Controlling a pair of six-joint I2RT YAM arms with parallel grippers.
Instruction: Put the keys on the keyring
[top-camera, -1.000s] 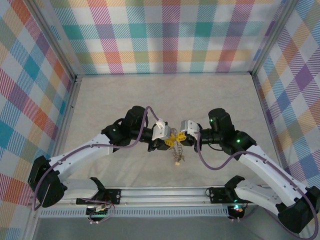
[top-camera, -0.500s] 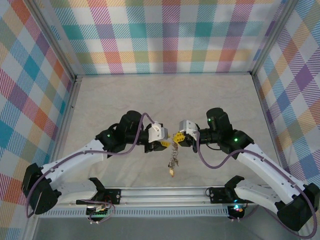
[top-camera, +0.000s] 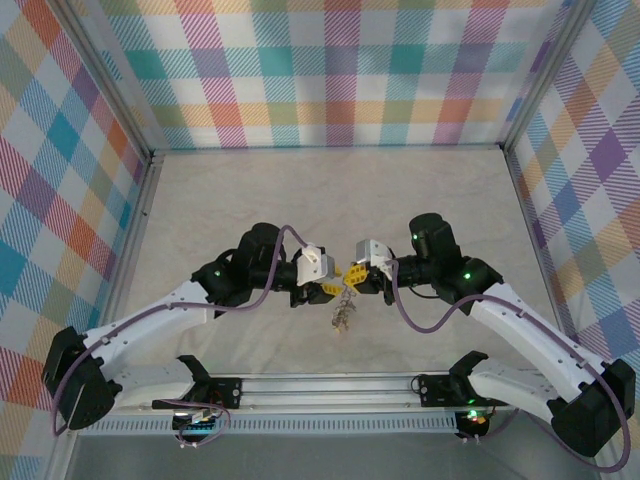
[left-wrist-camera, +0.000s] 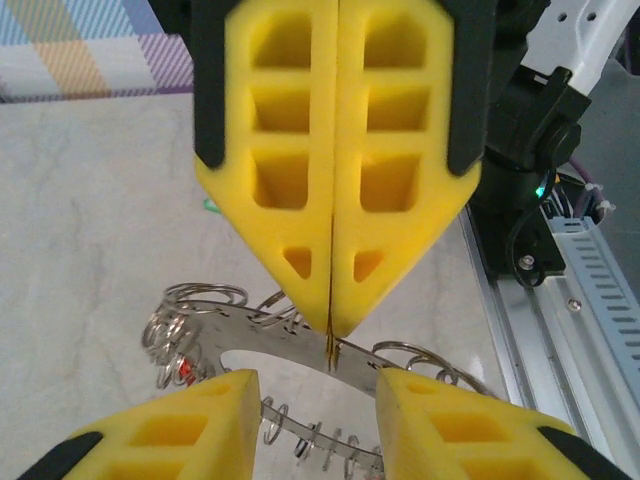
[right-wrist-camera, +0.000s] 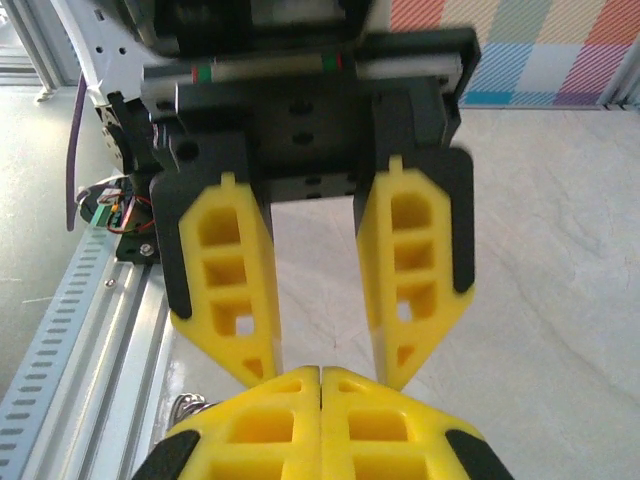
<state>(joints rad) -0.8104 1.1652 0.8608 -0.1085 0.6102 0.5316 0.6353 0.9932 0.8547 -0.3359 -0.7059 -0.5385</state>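
The right gripper (left-wrist-camera: 331, 322) is fully closed, its two yellow halves pressed flat together, and their tips pinch the silvery band of the keyring (left-wrist-camera: 295, 338) in the lower middle of the left wrist view. Facing it tip to tip, the left gripper (right-wrist-camera: 325, 355) stands partly open and grips nothing. Its fingers (right-wrist-camera: 232, 290) straddle the ring's band, and whether they touch it cannot be told. Small wire loops of the keys (left-wrist-camera: 185, 325) crowd along the ring at the lower left of that view, one showing a speck of red. From above, the two grippers meet just below the centre of the frame. The bunch hangs beneath them over the pale table (top-camera: 330, 200), and whether it touches the surface cannot be told. A grey slotted rail (left-wrist-camera: 590, 290) runs down the right edge of the left wrist view.
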